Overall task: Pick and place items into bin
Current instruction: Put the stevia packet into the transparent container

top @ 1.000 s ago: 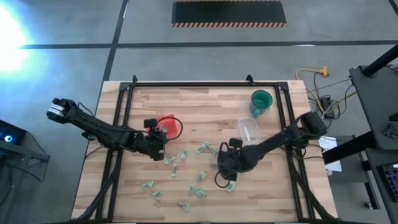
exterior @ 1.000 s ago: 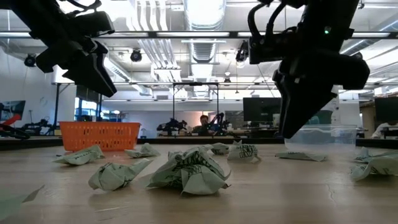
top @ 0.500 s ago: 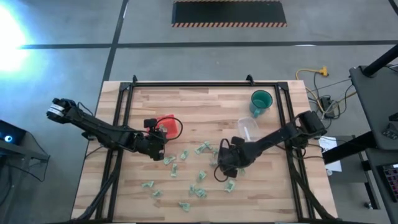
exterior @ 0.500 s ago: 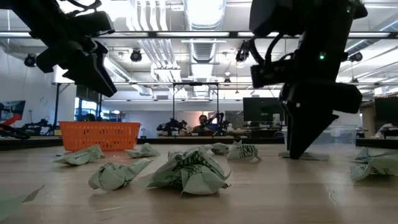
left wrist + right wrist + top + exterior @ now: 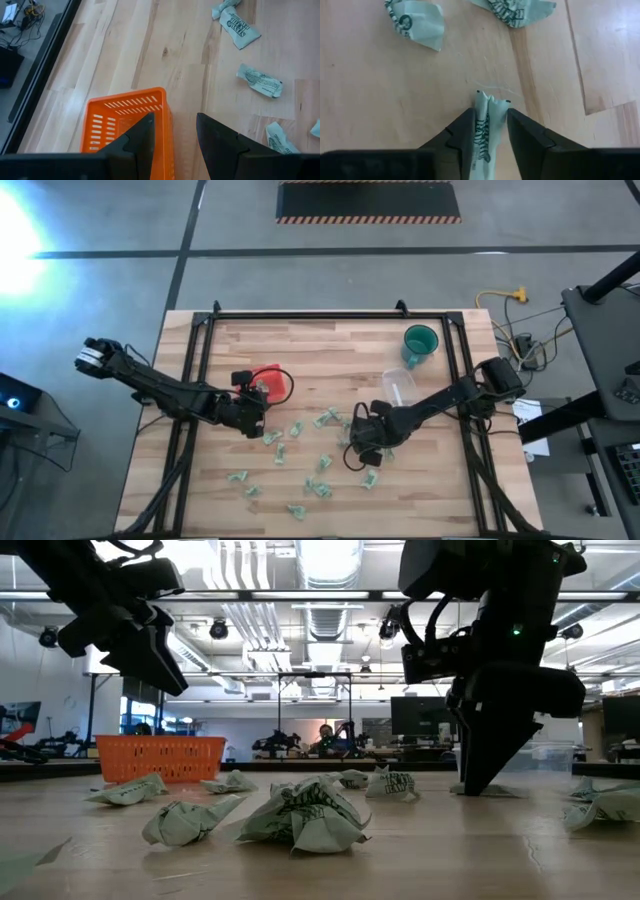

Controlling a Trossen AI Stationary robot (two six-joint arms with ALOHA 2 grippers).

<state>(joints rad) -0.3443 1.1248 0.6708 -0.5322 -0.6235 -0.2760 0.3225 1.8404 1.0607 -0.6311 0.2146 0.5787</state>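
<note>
Several small pale green-and-white crumpled wrapper pieces lie scattered on the wooden table's near half; they also show in the low view. An orange basket stands at the table's left middle. My left gripper hangs open and empty above the table beside the basket. My right gripper is down at the table, closing on one wrapper piece. My right gripper has a wrapper piece between its two fingers, not yet squeezing it. The fingers come from above, slanting down. The piece's free end sticks out past the fingertips at the tabletop.
A green cup and a clear plastic container stand at the table's far right, close behind my right arm. Two loose pieces lie just ahead of my right gripper. A black frame runs along the table's edges.
My right gripper has gone down from above the table until its fingertips reach the tabletop at a wrapper piece, shifting slightly toward the table's left; over the last half second it has stayed there.
</note>
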